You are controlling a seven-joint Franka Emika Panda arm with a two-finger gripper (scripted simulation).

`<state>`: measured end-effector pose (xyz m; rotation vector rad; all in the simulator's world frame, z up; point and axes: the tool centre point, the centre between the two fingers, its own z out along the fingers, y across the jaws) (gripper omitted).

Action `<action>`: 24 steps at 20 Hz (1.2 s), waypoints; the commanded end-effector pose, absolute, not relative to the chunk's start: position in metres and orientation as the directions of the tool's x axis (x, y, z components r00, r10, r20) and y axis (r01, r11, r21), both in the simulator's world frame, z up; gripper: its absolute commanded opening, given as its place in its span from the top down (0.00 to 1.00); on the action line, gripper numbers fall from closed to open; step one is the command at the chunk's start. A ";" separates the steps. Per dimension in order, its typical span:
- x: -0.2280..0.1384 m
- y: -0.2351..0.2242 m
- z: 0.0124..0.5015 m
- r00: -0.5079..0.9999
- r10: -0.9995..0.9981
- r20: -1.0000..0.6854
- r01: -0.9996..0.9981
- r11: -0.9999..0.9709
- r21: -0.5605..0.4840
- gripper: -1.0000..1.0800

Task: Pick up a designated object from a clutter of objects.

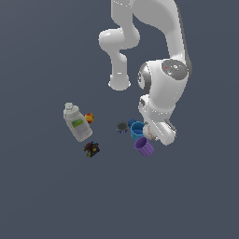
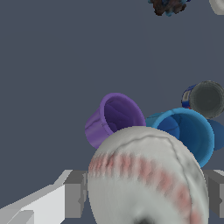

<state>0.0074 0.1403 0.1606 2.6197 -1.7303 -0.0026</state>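
The white baseball [image 2: 146, 175] with red stitching fills the near part of the wrist view. It sits between my two grey fingers [image 2: 75, 192], whose inner faces touch its sides. My gripper [image 2: 146, 194] is shut on it. In the exterior view the gripper [image 1: 151, 131] hangs low beside the blue cup [image 1: 137, 130] and the purple cup [image 1: 144, 146], and much of the ball shows between the fingers. The purple cup [image 2: 111, 118] lies on its side just beyond the ball, touching the blue cup [image 2: 188, 131].
A small can [image 1: 122, 127] stands next to the blue cup. Toward the exterior view's left lie a white green-labelled bottle [image 1: 77, 122], a red-yellow ball [image 1: 89, 117] and a dark multicoloured lump [image 1: 91, 149]. All rest on a flat grey floor.
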 end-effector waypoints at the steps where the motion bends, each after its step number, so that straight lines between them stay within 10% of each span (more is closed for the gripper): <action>1: -0.004 0.126 0.177 0.392 -0.920 -0.001 -0.920 -0.392 0.000 1.00; 24: -0.105 -0.008 0.326 0.393 -0.920 -0.003 -0.920 -0.393 -0.001 1.00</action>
